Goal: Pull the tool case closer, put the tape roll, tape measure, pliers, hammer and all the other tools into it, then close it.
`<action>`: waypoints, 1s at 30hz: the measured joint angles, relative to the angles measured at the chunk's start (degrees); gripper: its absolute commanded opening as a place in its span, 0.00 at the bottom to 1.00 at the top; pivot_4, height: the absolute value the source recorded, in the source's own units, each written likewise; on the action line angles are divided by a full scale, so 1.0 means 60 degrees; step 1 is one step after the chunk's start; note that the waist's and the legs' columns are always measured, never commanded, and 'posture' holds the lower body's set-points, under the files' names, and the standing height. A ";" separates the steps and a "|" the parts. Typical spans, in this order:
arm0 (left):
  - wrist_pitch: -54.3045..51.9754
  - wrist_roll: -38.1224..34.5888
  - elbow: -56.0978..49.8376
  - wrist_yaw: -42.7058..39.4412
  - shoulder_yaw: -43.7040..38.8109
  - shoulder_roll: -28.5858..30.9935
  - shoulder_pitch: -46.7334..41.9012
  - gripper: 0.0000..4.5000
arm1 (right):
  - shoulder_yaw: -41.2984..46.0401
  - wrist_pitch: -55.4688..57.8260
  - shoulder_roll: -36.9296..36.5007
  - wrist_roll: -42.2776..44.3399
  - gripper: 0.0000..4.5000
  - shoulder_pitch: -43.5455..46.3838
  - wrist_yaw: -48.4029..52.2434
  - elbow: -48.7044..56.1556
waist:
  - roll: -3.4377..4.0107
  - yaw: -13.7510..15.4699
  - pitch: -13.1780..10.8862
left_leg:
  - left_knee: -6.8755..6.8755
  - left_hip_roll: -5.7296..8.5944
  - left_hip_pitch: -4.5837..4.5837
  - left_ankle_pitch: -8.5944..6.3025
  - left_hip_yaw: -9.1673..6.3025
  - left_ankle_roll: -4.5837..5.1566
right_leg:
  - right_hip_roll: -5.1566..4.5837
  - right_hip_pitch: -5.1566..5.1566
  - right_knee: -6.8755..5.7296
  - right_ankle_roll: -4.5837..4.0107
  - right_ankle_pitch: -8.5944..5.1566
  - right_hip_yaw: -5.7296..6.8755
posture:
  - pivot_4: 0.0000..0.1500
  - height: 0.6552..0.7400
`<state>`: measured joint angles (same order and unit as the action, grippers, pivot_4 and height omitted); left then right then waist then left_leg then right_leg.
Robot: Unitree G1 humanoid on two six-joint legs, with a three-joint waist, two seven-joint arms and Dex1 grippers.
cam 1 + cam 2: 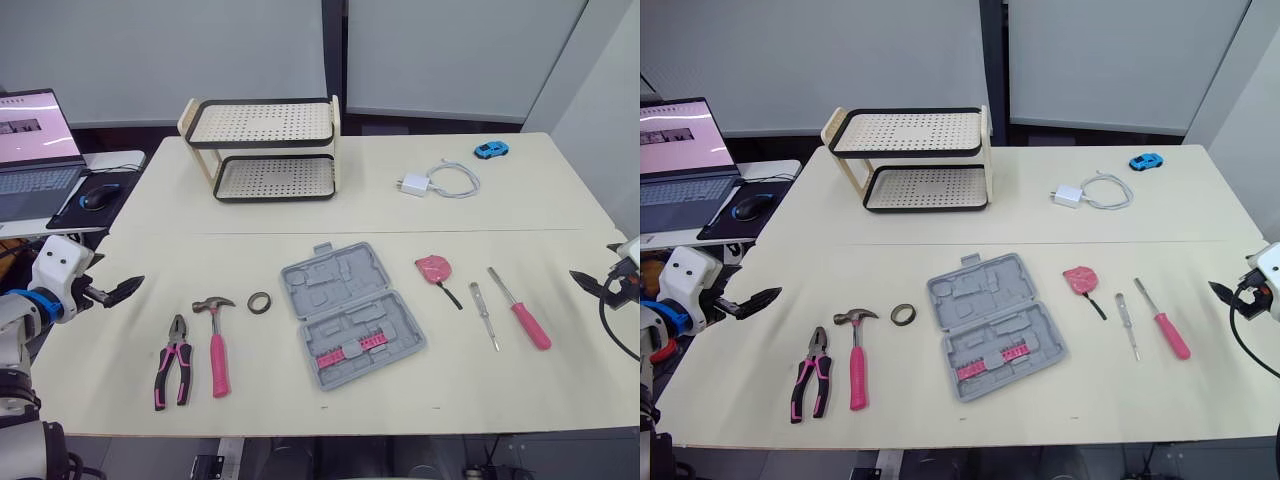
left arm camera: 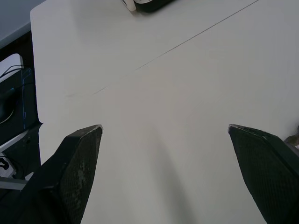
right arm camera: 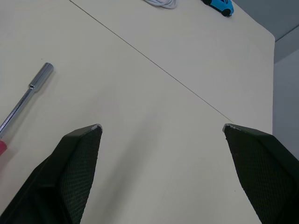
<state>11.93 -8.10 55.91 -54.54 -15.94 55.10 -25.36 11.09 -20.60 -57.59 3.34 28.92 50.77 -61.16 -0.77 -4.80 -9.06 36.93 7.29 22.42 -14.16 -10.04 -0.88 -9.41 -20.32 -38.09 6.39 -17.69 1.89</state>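
On the matte cream table [image 1: 300,210], the pliers [image 1: 172,372] lie near the left front, steel jaws pointing far, with pink-and-black handles. Just right of them is the hammer [image 1: 217,345], which has a dark metal claw head and a smooth pink handle. The tape roll [image 1: 260,302] is a small dark ring between the hammer and the tool case [image 1: 350,312]. This grey moulded plastic case lies skewed at the table's middle, recesses upward, with a row of pink bits near its front. To its right come the pink rounded tape measure [image 1: 434,268], a slim metal screwdriver [image 1: 485,315] and a pink-handled screwdriver [image 1: 520,310]. The left gripper [image 2: 164,127] hangs over bare table at the left edge, its cross-hatched black fingers [image 2: 79,163] spread wide and empty. The right gripper [image 3: 161,125], at the right edge, is equally spread, holding nothing.
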 measured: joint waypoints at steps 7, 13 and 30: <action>0.0208 0.0010 0.0035 0.0159 -0.0006 0.0000 0.0107 1.00 | -0.0006 -0.0043 0.0000 -0.0015 0.99 0.0151 -0.0076 -0.0089 | 0.0000 -0.0002 0.0000 | 0.0000 -0.0001 0.0000 0.0000 0.0001 0.0000 | 0.0000 -0.0002 -0.0001 0.0000 0.0000 -0.0002 | 1.00 1.00; 0.0329 0.0010 0.0045 0.0234 -0.0006 0.0000 0.0144 1.00 | -0.0031 -0.0062 0.0000 -0.0064 0.99 0.0181 -0.0128 -0.0138 | 0.0000 0.0003 0.0000 | 0.0000 0.0001 0.0000 0.0000 0.0002 0.0000 | 0.0000 -0.0001 -0.0001 0.0000 0.0000 -0.0004 | 1.00 1.00; 0.0301 -0.0135 0.0089 -0.0119 -0.0046 0.0206 0.0327 1.00 | -0.0188 -0.0062 -0.0002 -0.0085 0.99 0.0182 -0.0091 -0.0146 | 0.0001 0.0000 0.0000 | 0.0000 0.0000 0.0000 0.0000 0.0004 0.0000 | 0.0000 -0.0005 -0.0003 0.0000 0.0000 -0.0007 | 1.00 1.00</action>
<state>13.73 -8.91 56.45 -55.25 -16.22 56.33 -23.40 9.96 -20.97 -57.61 2.83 30.01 50.23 -62.03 -0.76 -4.80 -9.06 36.93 7.29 22.42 -14.16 -10.01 -0.88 -9.41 -20.35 -38.11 6.39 -17.69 1.85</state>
